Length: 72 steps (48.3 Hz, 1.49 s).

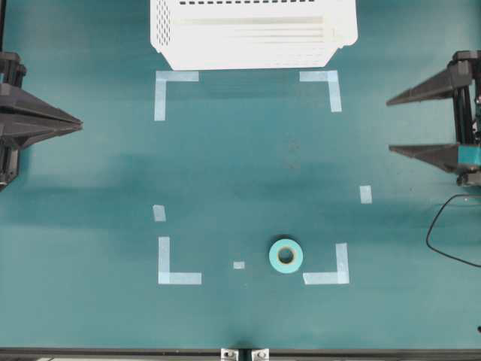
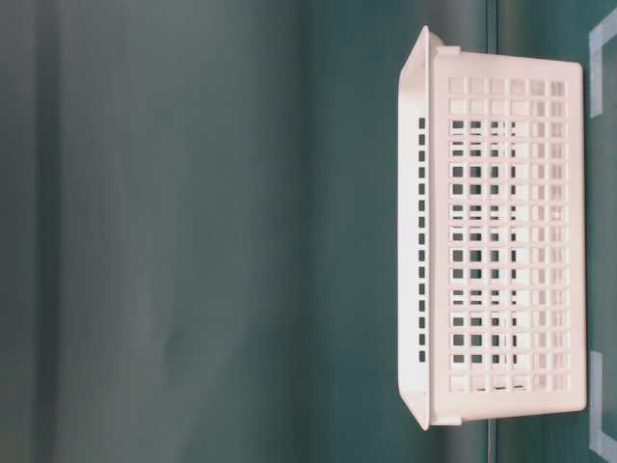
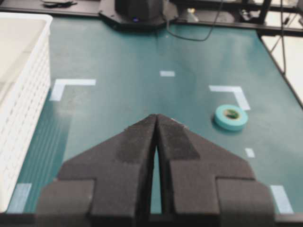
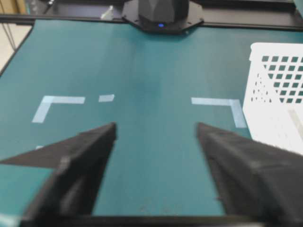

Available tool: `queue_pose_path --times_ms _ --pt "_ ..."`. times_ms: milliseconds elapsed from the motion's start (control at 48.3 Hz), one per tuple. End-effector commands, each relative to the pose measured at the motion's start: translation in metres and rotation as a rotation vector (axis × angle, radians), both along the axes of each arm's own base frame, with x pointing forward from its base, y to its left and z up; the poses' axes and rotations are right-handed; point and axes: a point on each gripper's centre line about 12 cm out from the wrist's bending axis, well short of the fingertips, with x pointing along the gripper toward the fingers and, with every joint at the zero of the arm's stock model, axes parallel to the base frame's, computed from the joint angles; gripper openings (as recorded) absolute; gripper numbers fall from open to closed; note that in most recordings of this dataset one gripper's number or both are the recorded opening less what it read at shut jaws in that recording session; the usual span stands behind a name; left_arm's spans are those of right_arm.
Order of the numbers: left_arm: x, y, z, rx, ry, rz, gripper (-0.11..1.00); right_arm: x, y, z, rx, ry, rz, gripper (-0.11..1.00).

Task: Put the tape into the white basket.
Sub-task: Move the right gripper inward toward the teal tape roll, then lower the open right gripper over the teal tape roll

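Note:
The tape [image 1: 286, 256], a small light teal roll with a hollow centre, lies flat on the green table near the front, right of centre; the left wrist view also shows the tape [image 3: 230, 117]. The white basket [image 1: 254, 34] with slotted sides stands at the back middle, seen side-on as the white basket [image 2: 501, 236] in the table-level view. My left gripper [image 1: 79, 122] sits at the far left edge, shut and empty. My right gripper [image 1: 389, 125] is at the far right edge, open wide with only bare table between its fingers. Both are far from the tape.
Pale-blue tape corner marks [image 1: 176, 89] and short strips [image 1: 365, 194] frame a rectangle on the table. A black cable [image 1: 443, 233] loops at the right edge. The opposite arm's black base [image 4: 163, 14] stands beyond the table's far side.

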Motion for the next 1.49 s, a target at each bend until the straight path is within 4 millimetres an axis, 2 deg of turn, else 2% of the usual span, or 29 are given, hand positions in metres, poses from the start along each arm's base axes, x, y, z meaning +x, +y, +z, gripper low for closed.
queue_pose_path --times_ms 0,103,248,579,848,1097,1469 --pt "-0.002 -0.001 0.005 0.001 -0.02 -0.005 -0.11 0.004 0.001 0.013 0.003 -0.031 0.003 0.95" --pt "-0.009 -0.001 -0.002 0.002 -0.017 -0.006 -0.11 0.006 0.003 0.02 0.002 -0.043 0.012 0.96" --pt "-0.019 0.0 -0.021 0.002 0.035 -0.007 -0.11 0.012 0.01 0.027 0.002 -0.038 0.047 0.96" --pt "-0.033 0.0 -0.052 0.011 0.105 -0.011 -0.11 0.034 0.038 0.022 -0.005 0.061 0.155 0.96" --pt "-0.035 0.0 -0.059 -0.002 0.114 -0.009 -0.11 0.05 0.043 0.017 -0.011 0.13 0.162 0.96" --pt "-0.036 0.0 -0.065 0.0 0.123 -0.007 -0.11 0.067 0.05 0.014 -0.022 0.262 0.171 0.96" --pt "-0.04 0.0 -0.067 -0.003 0.098 -0.007 -0.11 0.095 0.069 -0.003 -0.041 0.436 0.202 0.96"
